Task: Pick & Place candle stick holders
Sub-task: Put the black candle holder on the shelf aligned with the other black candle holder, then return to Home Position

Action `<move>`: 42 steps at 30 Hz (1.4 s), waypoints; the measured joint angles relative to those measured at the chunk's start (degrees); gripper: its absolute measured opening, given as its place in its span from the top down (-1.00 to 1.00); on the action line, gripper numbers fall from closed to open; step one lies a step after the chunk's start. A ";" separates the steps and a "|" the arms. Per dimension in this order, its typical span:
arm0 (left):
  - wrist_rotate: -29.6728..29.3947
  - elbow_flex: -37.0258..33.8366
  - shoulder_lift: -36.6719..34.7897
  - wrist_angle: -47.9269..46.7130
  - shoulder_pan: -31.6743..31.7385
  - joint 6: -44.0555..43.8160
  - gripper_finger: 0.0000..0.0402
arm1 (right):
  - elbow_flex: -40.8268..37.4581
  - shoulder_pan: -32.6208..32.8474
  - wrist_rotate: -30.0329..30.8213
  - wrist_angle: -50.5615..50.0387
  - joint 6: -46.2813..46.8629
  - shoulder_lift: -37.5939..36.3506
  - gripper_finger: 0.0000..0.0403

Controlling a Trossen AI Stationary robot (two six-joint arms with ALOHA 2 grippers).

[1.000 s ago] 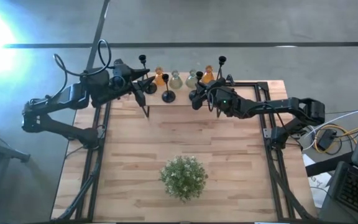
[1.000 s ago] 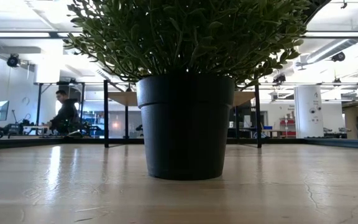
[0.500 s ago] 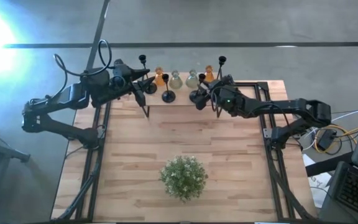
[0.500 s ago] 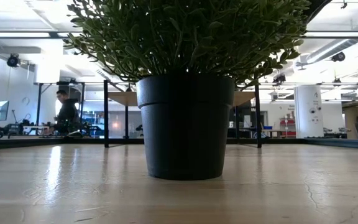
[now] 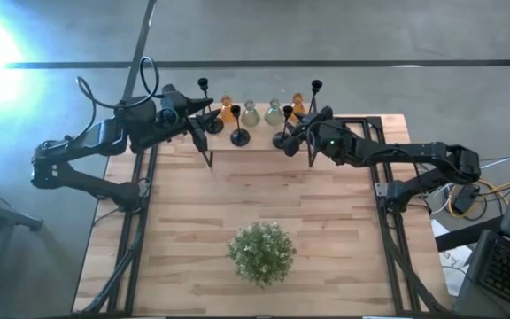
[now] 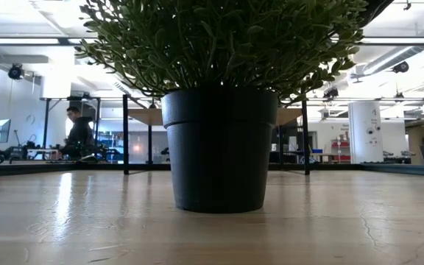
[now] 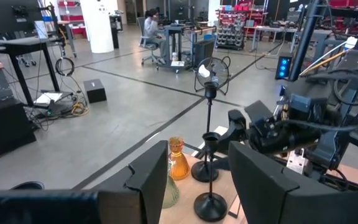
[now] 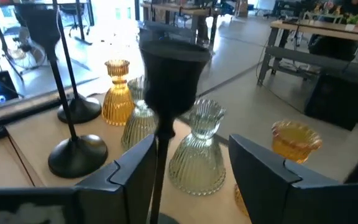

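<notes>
Evidently the right gripper (image 8: 188, 165) is standing released around a holder (image 8: 169, 81) — freshly placed; left gripper (image 7: 194, 177) is waiting, parted — empty.

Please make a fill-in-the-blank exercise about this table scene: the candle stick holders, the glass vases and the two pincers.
1. The potted plant stands on the near half of the wooden ____.
2. Between the fingers of the right pincer rises a candle stick holder of ____ colour.
3. The glass vases stand in a row along the table's ____ edge.
4. The left pincer holds ____.

Missing words: table; black; far; nothing
</notes>
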 joint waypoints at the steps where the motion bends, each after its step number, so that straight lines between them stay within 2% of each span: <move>1: 0.00 0.00 0.01 0.00 -0.01 -0.10 0.13 | 0.00 0.00 -0.11 -0.01 0.41 0.54 0.03; 13: 0.02 0.00 0.00 0.02 -0.03 -1.29 0.13 | 0.00 0.00 -1.78 0.90 3.23 5.28 0.10; 21: 0.02 0.00 0.01 0.02 -0.03 -1.36 0.13 | 0.00 -0.02 -3.11 1.46 3.23 5.42 0.17; 28: 0.02 0.00 0.00 0.02 -0.03 -1.40 0.13 | 0.00 0.00 -7.53 2.20 3.21 5.40 0.17; 37: 0.02 0.00 -0.01 0.02 -0.03 -1.40 0.13 | 0.00 0.00 -7.64 2.18 2.54 5.37 0.18; 42: 0.04 0.00 0.01 0.02 -0.03 -1.39 0.13 | 0.00 -0.04 -7.61 2.20 2.55 5.37 0.31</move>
